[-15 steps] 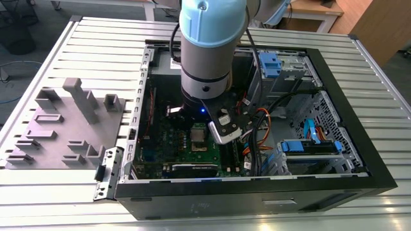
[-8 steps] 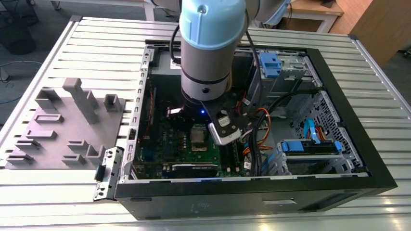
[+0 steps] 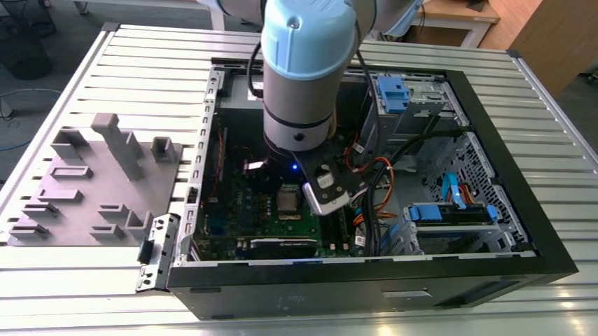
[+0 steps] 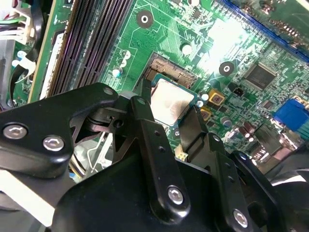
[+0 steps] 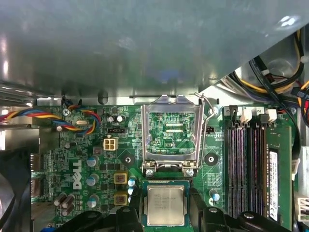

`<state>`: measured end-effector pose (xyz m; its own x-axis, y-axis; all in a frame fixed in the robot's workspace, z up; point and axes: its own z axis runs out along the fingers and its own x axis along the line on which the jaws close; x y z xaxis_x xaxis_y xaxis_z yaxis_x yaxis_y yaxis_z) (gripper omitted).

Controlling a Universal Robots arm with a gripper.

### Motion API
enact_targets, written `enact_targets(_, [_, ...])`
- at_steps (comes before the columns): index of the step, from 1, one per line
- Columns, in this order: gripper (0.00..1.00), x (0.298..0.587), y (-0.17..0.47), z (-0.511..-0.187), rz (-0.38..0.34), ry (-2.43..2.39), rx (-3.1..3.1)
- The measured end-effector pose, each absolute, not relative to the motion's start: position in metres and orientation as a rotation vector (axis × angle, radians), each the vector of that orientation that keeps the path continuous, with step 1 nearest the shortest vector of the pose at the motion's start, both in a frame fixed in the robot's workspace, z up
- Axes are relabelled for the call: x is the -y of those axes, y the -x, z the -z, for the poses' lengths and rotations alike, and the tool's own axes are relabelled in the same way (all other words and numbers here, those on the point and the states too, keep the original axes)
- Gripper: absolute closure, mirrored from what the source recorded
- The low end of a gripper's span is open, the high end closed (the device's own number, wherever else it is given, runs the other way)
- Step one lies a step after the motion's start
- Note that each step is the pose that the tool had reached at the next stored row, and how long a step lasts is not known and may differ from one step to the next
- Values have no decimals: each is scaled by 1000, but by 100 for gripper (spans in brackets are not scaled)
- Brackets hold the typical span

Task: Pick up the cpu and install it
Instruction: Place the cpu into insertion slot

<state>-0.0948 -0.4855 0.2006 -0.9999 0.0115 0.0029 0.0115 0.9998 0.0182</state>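
At the exterior view's left, the grey plastic blocks (image 3: pixel 94 182) are lying on the slatted table (image 3: pixel 140 63), well apart from my work. I judge they are serving as a parts rack outside the open computer case (image 3: pixel 374 287). I am reaching down into that case over the green circuit board (image 3: pixel 234 210), and my claw (image 4: pixel 170 108) is hanging low above the board's middle. My claw is clamping the cpu (image 5: pixel 165 205). In both wrist views my black fingers (image 4: pixel 145 121) are pressing on two opposite edges of the chip, silver top facing up, so that it is lying flat and square for the socket. The socket frame (image 5: pixel 145 135) is standing flipped open just beyond the chip, which I judge is leaving the way down free. A strip of gold contacts (image 4: pixel 171 72) is showing past the chip's edge, and I cannot tell whether it is fully seated. The dark memory slots (image 5: pixel 241 164) are running beside the socket, near my fingers but apart from them. Toward the exterior view's right, cables (image 3: pixel 374 203) and blue drive latches (image 3: pixel 449 213) are crowding the case.
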Motion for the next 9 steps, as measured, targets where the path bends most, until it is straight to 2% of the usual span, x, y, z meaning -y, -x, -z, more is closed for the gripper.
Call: enact_targets(9, [53, 486, 92, -197, 12, 18, 3138])
